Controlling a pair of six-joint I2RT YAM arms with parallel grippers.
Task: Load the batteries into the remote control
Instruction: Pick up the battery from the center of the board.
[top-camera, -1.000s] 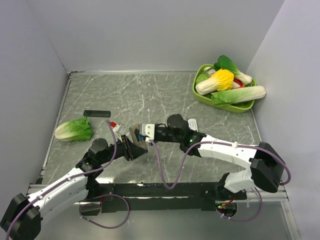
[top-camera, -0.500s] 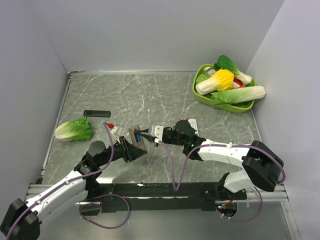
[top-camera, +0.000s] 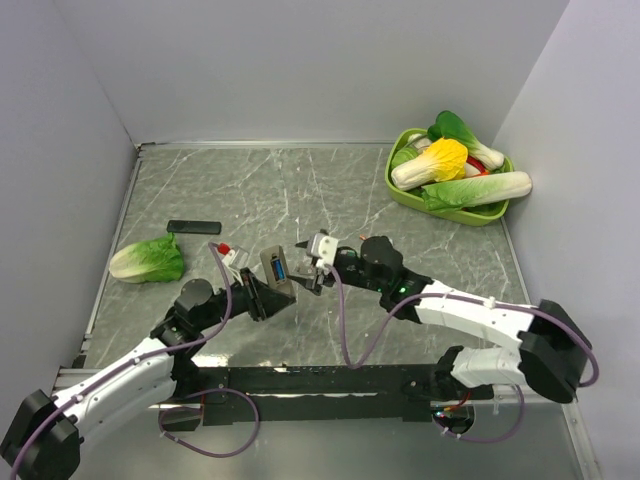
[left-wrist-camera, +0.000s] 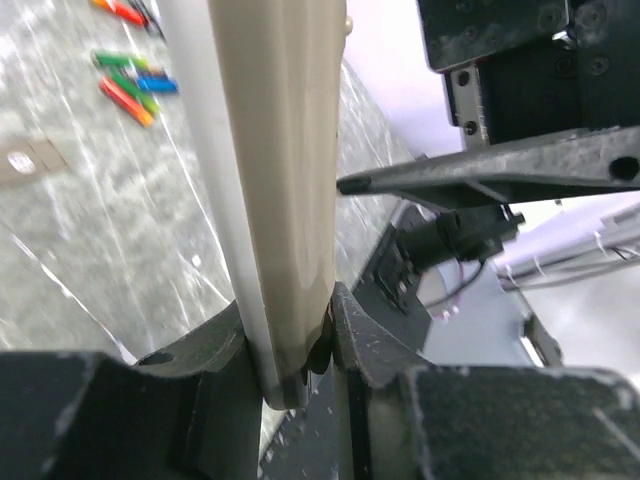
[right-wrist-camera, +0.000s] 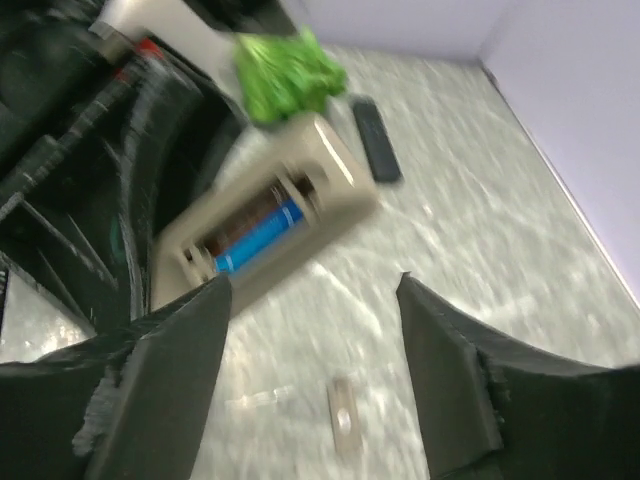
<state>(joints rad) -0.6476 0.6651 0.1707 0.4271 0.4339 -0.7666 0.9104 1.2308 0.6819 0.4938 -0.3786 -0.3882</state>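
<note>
- Left wrist view: your left gripper (left-wrist-camera: 290, 345) is clamped on one end of the remote control (left-wrist-camera: 275, 150), holding it raised above the table (left-wrist-camera: 120, 230).
- Your right gripper (top-camera: 312, 262) has its jaws spread wide and empty, just beside the remote control's back, where the battery recess (right-wrist-camera: 262, 240) faces it.
- One blue battery is in the remote control; the others lie loose in a small cluster on the table, apart from both grippers.
- Farther left you have a lettuce leaf (top-camera: 148, 260) and a black bar (top-camera: 193, 227).
</note>
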